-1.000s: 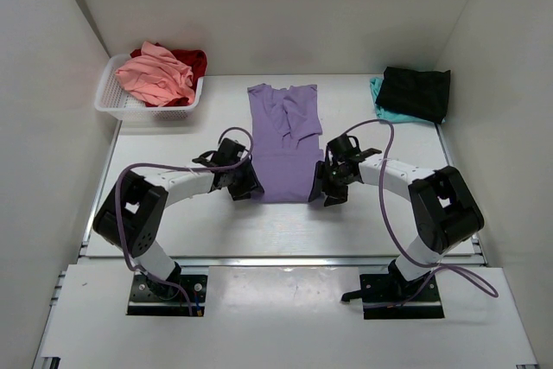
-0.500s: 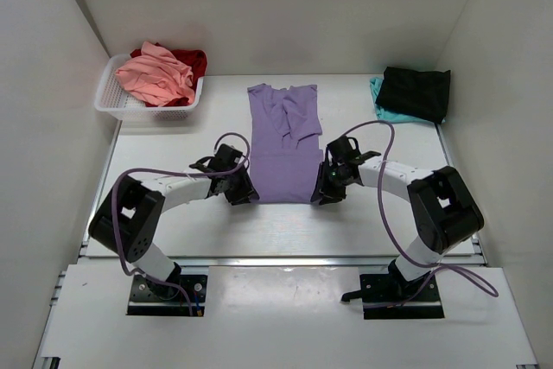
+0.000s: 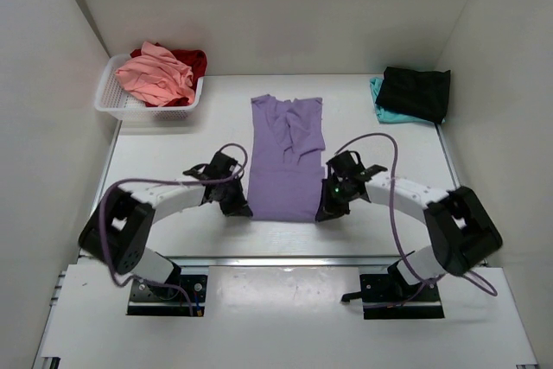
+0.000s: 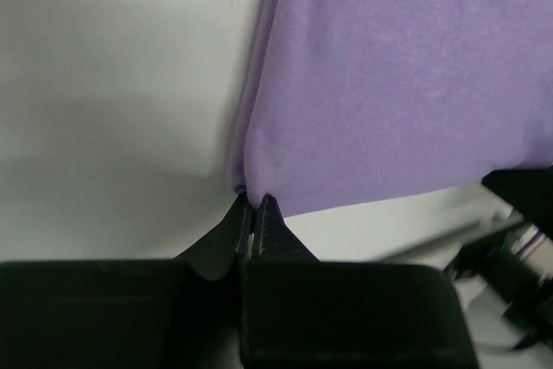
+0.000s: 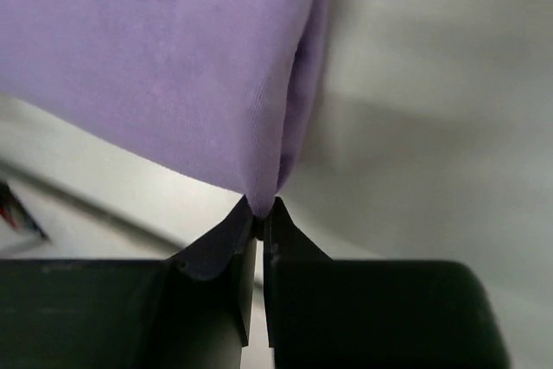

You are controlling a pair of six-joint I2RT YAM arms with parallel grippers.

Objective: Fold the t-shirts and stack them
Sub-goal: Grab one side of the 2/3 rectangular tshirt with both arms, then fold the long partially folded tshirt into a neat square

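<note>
**Pinch grips on both near corners of the lavender-purple t-shirt (image 3: 285, 157)**

My left gripper (image 4: 254, 203) has its two fingers pressed together on the shirt's near-left corner. In the left wrist view only a sliver shows between the dark tips, and the cloth rises straight out of it. The right gripper (image 5: 262, 212) does the same on the near-right corner, its fingers closed to a thin line with purple cloth caught in the pinch. From the top camera I see both grippers low at the near hem, one on each side.

The shirt lies lengthwise in the middle of the table (image 3: 173, 140) as a long narrow strip. Its collar end points away from the arms and its far half is rumpled.

At the far left a white mesh basket (image 3: 108, 99) holds a heaped salmon-pink t-shirt (image 3: 155, 75), with a red t-shirt (image 3: 195, 61) behind it. At the far right a folded black t-shirt (image 3: 416, 91) sits on a teal t-shirt (image 3: 386, 113), of which only an edge shows.

From above, the gripper bodies hide the fingertips, so I cannot tell whether the pinched corners rest on the table or are lifted off it. Each wrist view is blocked across its lower part by the gripper's own black body. The cloth there is soft-focused and runs off the top of the picture. I cannot identify the dark blurred shape (image 4: 518, 213) at the right edge of the left wrist view
</note>
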